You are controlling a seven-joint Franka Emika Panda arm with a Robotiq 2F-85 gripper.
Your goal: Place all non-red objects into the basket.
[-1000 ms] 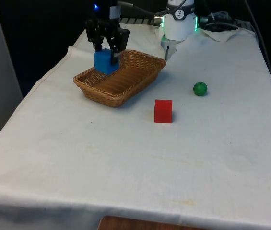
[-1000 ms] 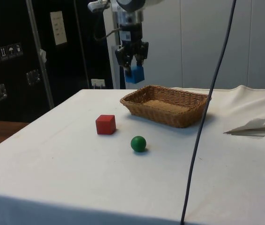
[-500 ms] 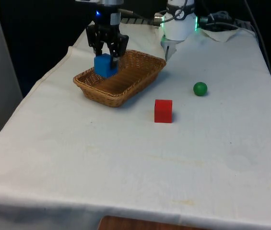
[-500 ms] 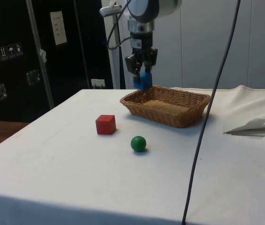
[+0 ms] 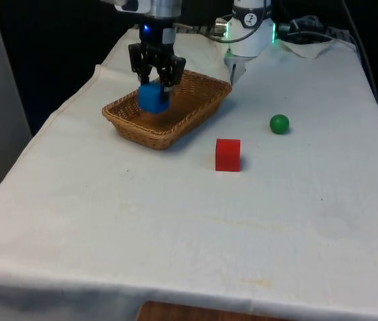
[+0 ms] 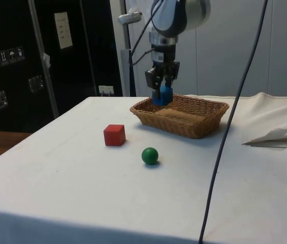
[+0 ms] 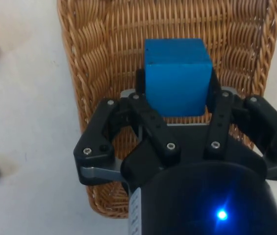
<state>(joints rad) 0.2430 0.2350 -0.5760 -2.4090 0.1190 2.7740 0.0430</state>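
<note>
My gripper (image 5: 155, 83) is shut on a blue cube (image 5: 153, 97) and holds it over the inside of the wicker basket (image 5: 195, 110), well above its floor. From the side, the gripper (image 6: 162, 91) hangs with the blue cube (image 6: 162, 95) at the height of the basket's rim (image 6: 184, 127). The wrist view has the blue cube (image 7: 177, 76) between the fingers (image 7: 139, 88) with the basket's weave (image 7: 104, 44) below it. A green ball (image 5: 279, 124) and a red cube (image 5: 227, 154) lie on the cloth to the front view's right of the basket.
The red cube (image 6: 114, 135) and green ball (image 6: 150, 155) sit on the white cloth between the basket and the table's near edge in the side view. A crumpled fold of cloth (image 6: 278, 136) lies at the side view's right. A black cable (image 6: 224, 132) hangs across the side view.
The gripper has carried the blue cube from over the basket's end to over its inside, and lowered it towards the basket's floor. The red cube and green ball have not moved.
</note>
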